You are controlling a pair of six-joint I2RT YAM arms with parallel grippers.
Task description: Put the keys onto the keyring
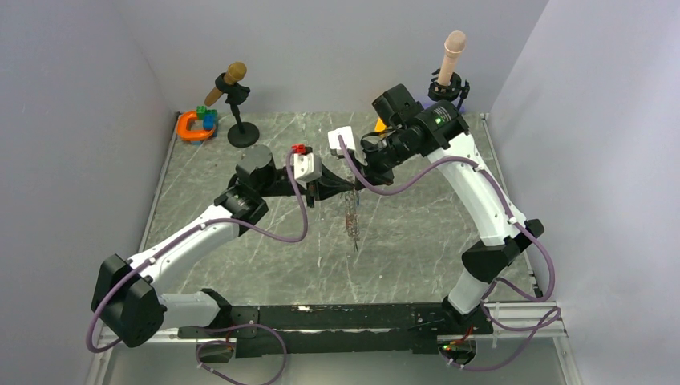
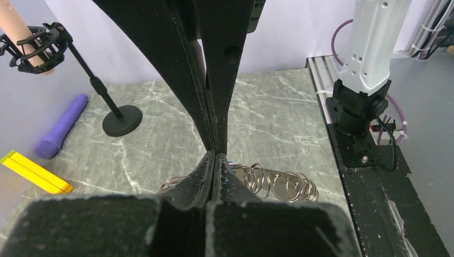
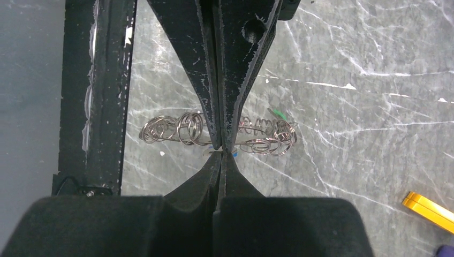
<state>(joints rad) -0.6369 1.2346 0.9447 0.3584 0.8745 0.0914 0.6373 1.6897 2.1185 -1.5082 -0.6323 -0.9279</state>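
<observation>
Toward the back left of the grey marbled surface (image 1: pixel 417 241) sits an orange C-shaped toy (image 1: pixel 191 126). At centre, the left gripper (image 2: pixel 214 155) is clamped tight, apparently on the rim of the wide thin grey metal keyring fringed with small loops (image 2: pixel 284 184), which hangs limp beneath both arms. Just right of it, the right gripper (image 3: pixel 222 147) is likewise pinched closed, seemingly at the same stretch of rim. A green-headed key (image 3: pixel 277 113) shows among the loops. Light, floppy and slippery, the keyring probably wants a firm pinch on its main band rather than on a loose loop.
</observation>
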